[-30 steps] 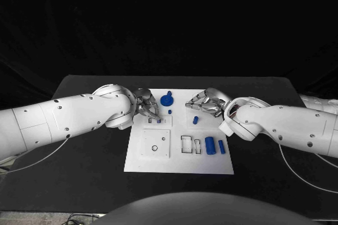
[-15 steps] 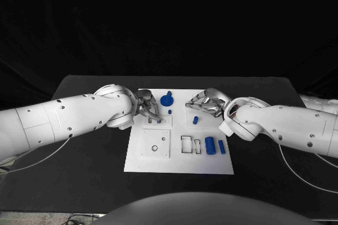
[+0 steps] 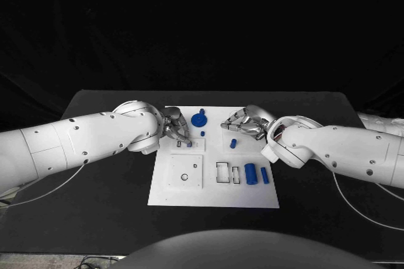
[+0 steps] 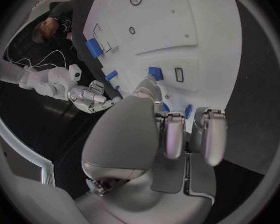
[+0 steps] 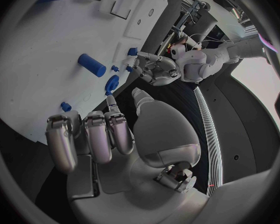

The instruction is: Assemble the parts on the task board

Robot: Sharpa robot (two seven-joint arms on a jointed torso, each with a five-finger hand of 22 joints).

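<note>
Task board [image 3: 215, 190] between both hands, blue parts [image 3: 251, 174] lying near right hand.
Left hand [image 3: 177, 129] touching small blue part [image 4: 154, 73] at slot; right hand [image 3: 244, 124] curled, holding nothing.

Left robot hand [image 4: 154, 134] over the white task board [image 4: 177, 20], fingers curled downward; one fingertip [image 4: 147, 87] touching a small blue part [image 4: 155, 72] beside a rectangular slot [image 4: 180, 75]. Further blue parts near the board edge: a larger cylinder [image 4: 93, 47] and a smaller piece [image 4: 111, 75]. Right robot hand [image 4: 90, 96] opposite, fingers bent, above the white board.
</note>
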